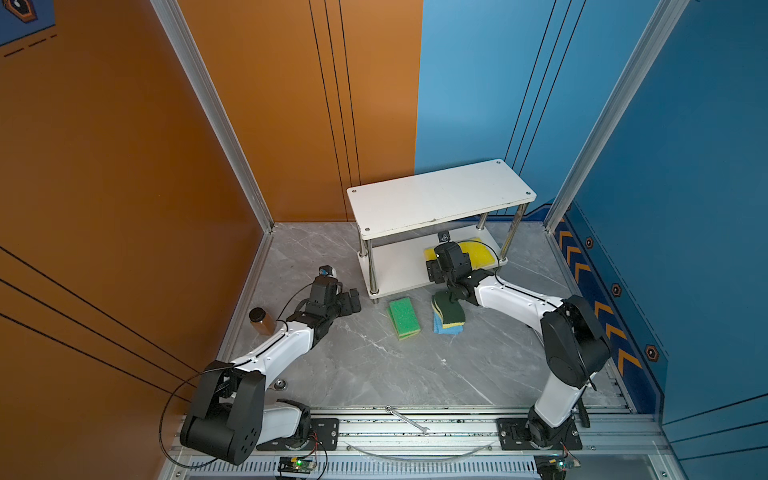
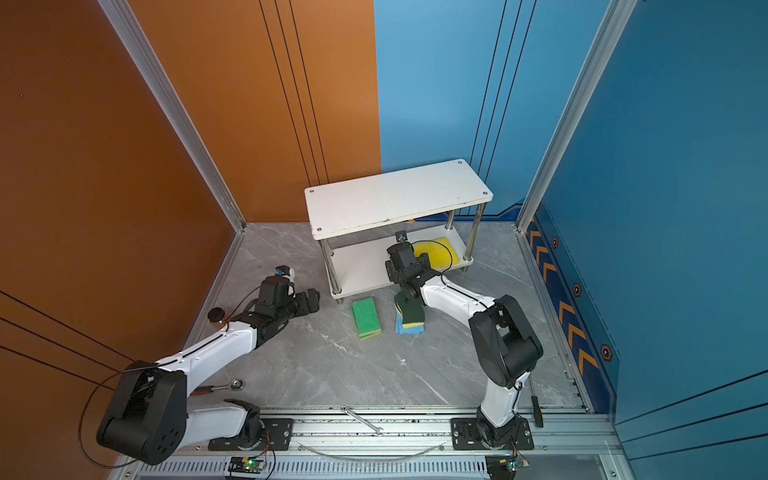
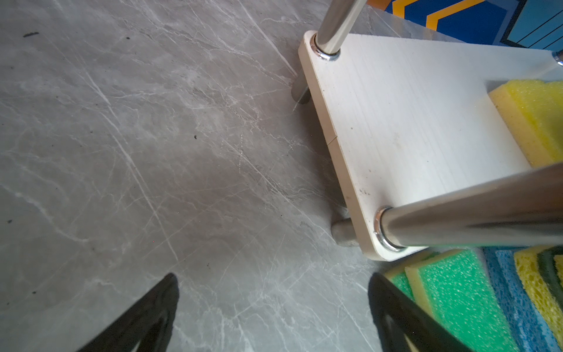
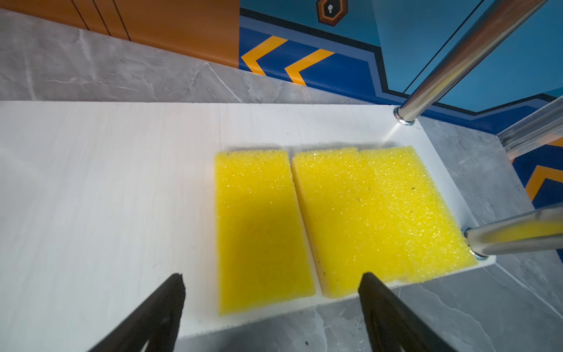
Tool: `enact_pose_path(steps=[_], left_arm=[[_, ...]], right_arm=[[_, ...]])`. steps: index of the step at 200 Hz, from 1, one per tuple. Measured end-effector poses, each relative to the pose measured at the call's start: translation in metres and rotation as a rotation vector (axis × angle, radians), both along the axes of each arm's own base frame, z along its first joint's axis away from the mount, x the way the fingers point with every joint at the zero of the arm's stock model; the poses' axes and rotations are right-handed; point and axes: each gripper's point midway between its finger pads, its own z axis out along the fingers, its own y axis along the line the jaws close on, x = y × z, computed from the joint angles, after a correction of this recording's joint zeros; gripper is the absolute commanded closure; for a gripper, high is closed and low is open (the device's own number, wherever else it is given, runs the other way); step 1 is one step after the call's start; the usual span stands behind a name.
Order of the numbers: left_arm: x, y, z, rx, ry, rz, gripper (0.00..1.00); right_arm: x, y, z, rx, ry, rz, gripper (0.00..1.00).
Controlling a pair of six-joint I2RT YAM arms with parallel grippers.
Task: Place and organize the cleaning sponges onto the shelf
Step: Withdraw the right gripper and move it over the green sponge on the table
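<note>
With jaws apart, left claw [image 3: 273, 275] and right claw [image 4: 272, 275] hover empty.

White two-tier chrome-post shelf [image 1: 440, 199], top board bare, lower board free at its left end, flat yellow foam sponges [image 4: 380, 213] filling its right end

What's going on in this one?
The right tool is open and empty at the lower board of the shelf, facing yellow sponges lying flat side by side there. Green sponges and a mixed pile of blue and dark-green-topped ones lie on the table in front of the shelf, not yet placed. The left tool hovers open over bare table beside the shelf.
</note>
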Motion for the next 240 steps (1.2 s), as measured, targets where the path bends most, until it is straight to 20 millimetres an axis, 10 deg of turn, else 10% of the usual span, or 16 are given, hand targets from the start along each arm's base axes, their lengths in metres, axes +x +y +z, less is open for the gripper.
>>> enact_pose_path(steps=[73, 138, 240], left_arm=[[0.000, 0.000, 0.000, 0.000, 0.000, 0.000, 0.02], [-0.001, 0.000, -0.002, -0.002, 0.001, 0.001, 0.02], [-0.008, 0.001, -0.005, -0.020, 0.006, 0.007, 0.03]], right_arm=[[-0.067, 0.044, 0.020, 0.110, 0.107, 0.234, 0.02], [-0.139, 0.097, -0.009, 0.197, 0.271, 0.361, 0.00], [-0.177, 0.119, -0.080, 0.134, 0.488, 0.383, 0.04]])
